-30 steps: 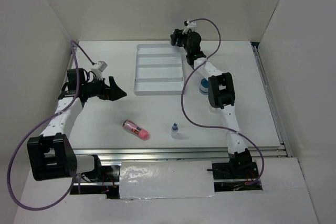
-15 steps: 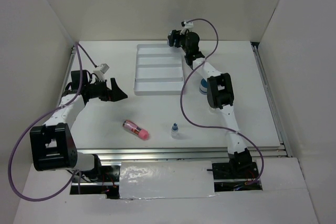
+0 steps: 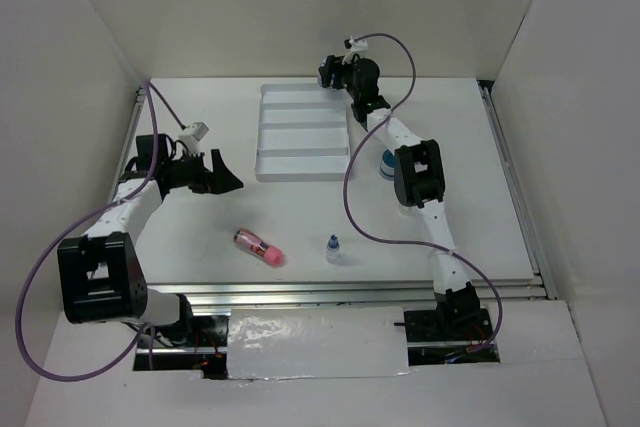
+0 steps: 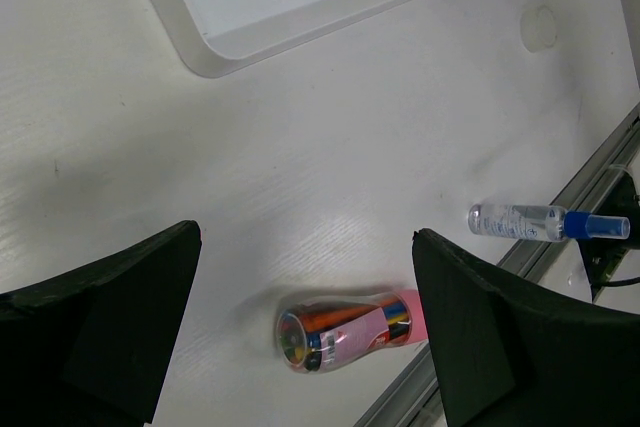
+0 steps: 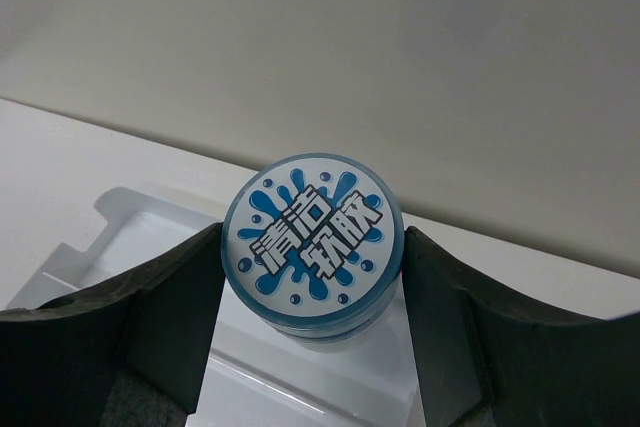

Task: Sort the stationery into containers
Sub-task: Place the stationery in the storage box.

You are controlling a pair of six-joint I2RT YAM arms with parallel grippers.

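Note:
My right gripper (image 3: 331, 73) is shut on a squat blue pot (image 5: 312, 242) and holds it above the far right corner of the white four-compartment tray (image 3: 300, 133). The tray's wall shows below the pot in the right wrist view (image 5: 120, 212). A second blue pot (image 3: 387, 163) stands right of the tray. The pink tube (image 3: 259, 246) and the small blue-capped bottle (image 3: 332, 247) lie near the front edge. My left gripper (image 3: 226, 173) is open and empty, left of the tray. In its view (image 4: 305, 239) the tube (image 4: 345, 330) lies between the fingers and lower down, with the bottle (image 4: 545, 221) to the right. A pale ring (image 4: 540, 27) lies on the table.
White walls close in the table on the left, back and right. A metal rail (image 3: 340, 292) runs along the front edge. The right arm's purple cable (image 3: 350, 197) hangs over the table between the tray and the second pot.
My right gripper has shifted a little left with the blue pot. My left arm's elbow has shifted slightly toward the back; its gripper stays about where it was.

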